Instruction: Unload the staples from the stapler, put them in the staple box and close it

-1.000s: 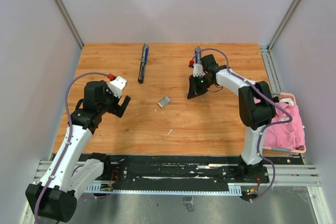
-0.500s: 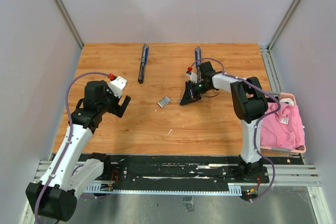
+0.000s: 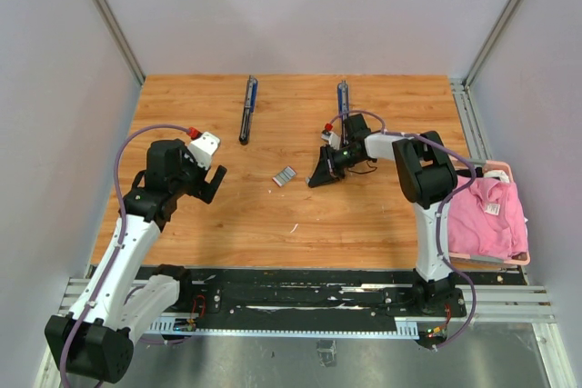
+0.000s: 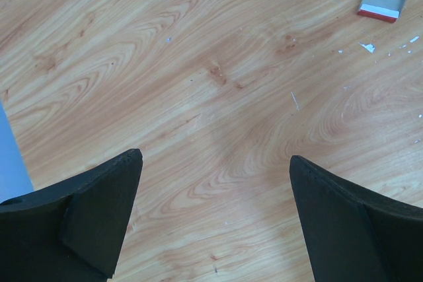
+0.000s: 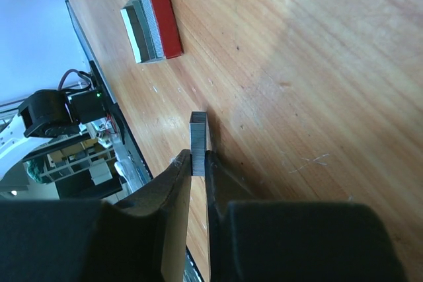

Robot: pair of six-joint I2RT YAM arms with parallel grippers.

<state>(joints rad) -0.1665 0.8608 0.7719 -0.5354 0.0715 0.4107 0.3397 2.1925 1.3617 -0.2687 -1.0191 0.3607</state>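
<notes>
Top external view: nearest, the left gripper (image 3: 209, 185) hangs open, idle, by the wooden desk's (image 3: 364, 224) left edge. Mid-desk, the right gripper (image 3: 318, 176) pinches a short silvery-grey strip of staples (image 5: 197, 138) low over the wood, likely to set it beside the small red-and-white box (image 3: 285, 175). Slim blue-and-black stapler bars (image 3: 247, 108) lie towards the far edge.

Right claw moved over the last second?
Yes. The right claw shifted left and slightly nearer, towards the small box, which stayed put.

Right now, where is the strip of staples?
The staples are pinched between the fingers of the right gripper, down by the wooden table. In the top view that is mid-table, just right of the small red-edged box.
</notes>
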